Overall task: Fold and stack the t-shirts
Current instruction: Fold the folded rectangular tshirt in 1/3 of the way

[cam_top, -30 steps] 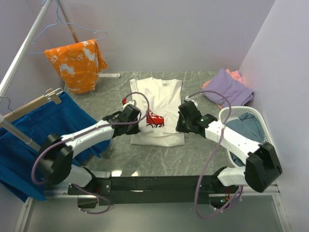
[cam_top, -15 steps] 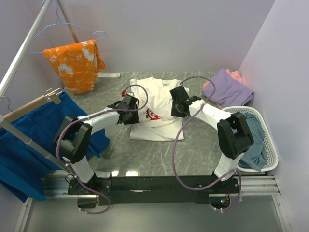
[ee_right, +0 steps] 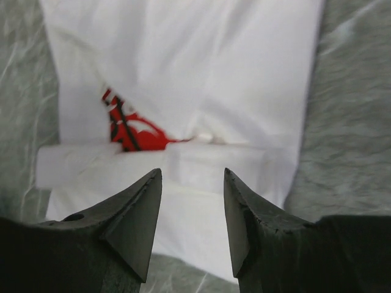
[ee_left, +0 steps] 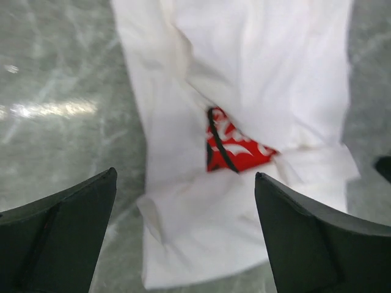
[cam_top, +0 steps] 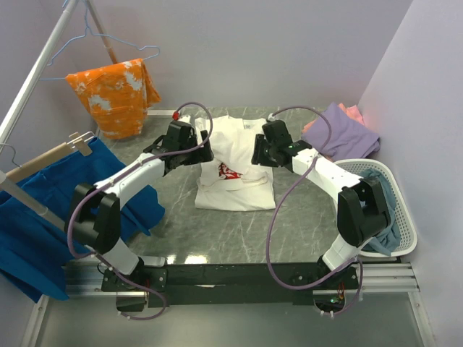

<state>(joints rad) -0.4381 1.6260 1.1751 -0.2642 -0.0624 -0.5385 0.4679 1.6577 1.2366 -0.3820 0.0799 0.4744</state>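
The white t-shirt (cam_top: 235,170) lies flat in the middle of the grey marbled tabletop (cam_top: 217,235), neck towards the far wall. Its chest print (ee_left: 235,146) is red with white marks and a black stroke. A fold of cloth hides part of it, and no lettering can be read. A small tag at the neck is too small to make out. A creased band runs across the shirt just below the print.

The left hand (cam_top: 201,148) hangs over the shirt's left edge with its fingers (ee_left: 61,238) spread wide and nothing between them. The right hand (cam_top: 259,152) hangs over the shirt's right side. Its fingers (ee_right: 131,226) stand closer together (a narrower gap than the left's), and they hold nothing.

A white slatted basket (cam_top: 406,217) sits at the tabletop's right edge against the wall, with the grey-blue tee (cam_top: 372,189) bunched inside it. Behind the basket, the purple tee (cam_top: 343,134) lies on the salmon-pink one (cam_top: 354,112) in the far right corner.

Bare tabletop shows in front of the white shirt and to its left. Further left, an orange splotched garment (cam_top: 116,94) and a bright blue cloth (cam_top: 43,210) hang from hangers on a rack.
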